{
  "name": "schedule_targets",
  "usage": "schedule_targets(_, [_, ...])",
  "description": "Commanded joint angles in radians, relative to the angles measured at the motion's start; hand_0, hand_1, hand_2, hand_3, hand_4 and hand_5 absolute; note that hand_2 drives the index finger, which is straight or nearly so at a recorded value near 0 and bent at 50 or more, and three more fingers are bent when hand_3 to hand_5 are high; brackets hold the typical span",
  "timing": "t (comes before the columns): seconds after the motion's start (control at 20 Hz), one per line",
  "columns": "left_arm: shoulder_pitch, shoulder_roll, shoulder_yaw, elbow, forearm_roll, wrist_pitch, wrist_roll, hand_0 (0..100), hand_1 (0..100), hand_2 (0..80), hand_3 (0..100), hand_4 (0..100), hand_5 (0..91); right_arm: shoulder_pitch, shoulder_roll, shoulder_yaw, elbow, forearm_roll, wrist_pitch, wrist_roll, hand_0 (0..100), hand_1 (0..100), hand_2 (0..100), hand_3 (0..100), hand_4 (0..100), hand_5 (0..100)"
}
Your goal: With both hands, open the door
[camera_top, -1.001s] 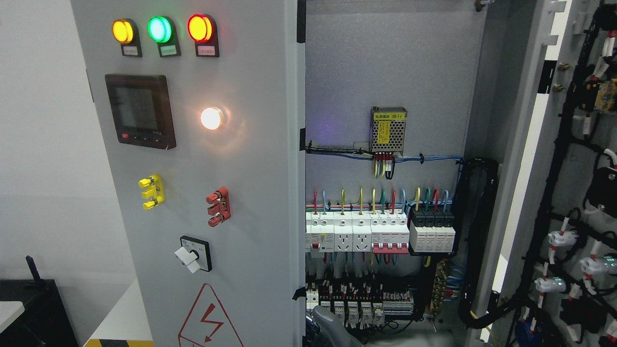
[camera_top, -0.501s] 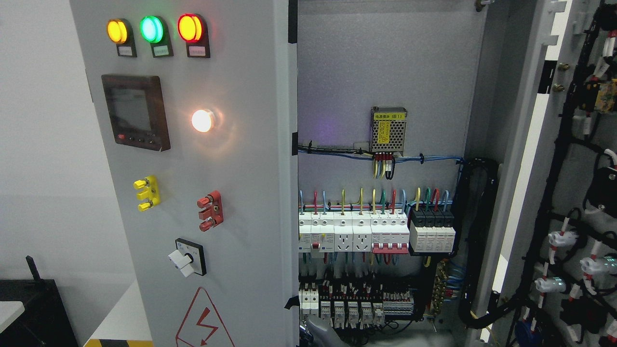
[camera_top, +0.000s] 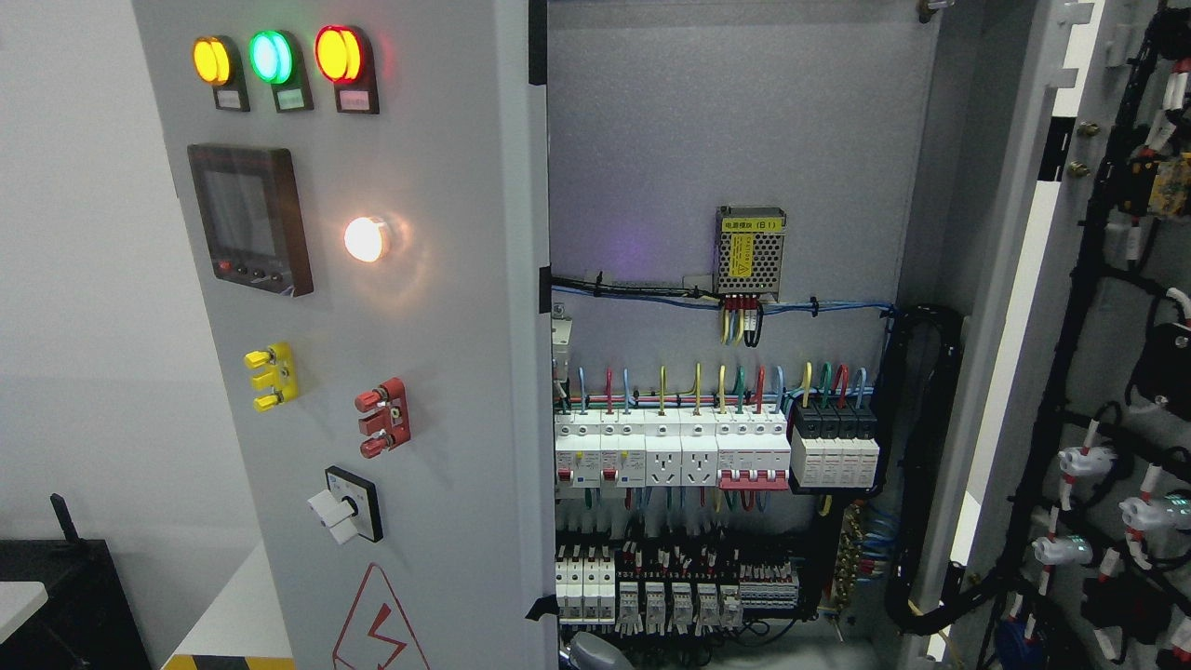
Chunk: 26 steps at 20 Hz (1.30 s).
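The grey left door of the electrical cabinet stands partly open, its free edge near the picture's middle. It carries three coloured lamps, a dark meter, a lit white lamp and a rotary switch. The right door is swung wide open at the far right, showing its black wiring. A rounded grey piece of a robot hand pokes up at the bottom edge, just right of the left door's edge. It belongs to the right arm.
Inside the cabinet a row of white breakers and a small power supply sit on the grey back panel. A black box stands at the lower left, beside a white wall.
The left door has swung further left, uncovering more breakers. The grey hand part at the bottom has moved left with the door's edge and sunk lower in view.
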Motion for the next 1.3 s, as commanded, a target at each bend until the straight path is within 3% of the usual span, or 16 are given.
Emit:
schedule_targets(0.0, [0.0,0.001,-0.025,0.0,-0.006,0.0,0.0,0,0,0.0,0,3,0.0,0.014,0.002,0.035,-0.042,0.0,0.0,0.003,22,0,0,0,0,0])
schedule_targets(1.25, [0.0,0.001,-0.025,0.0,-0.006,0.0,0.0,0,0,0.0,0,3,0.0,0.034,0.011,0.139,-0.1,0.003,-0.002,-0.003,22,0,0,0,0,0])
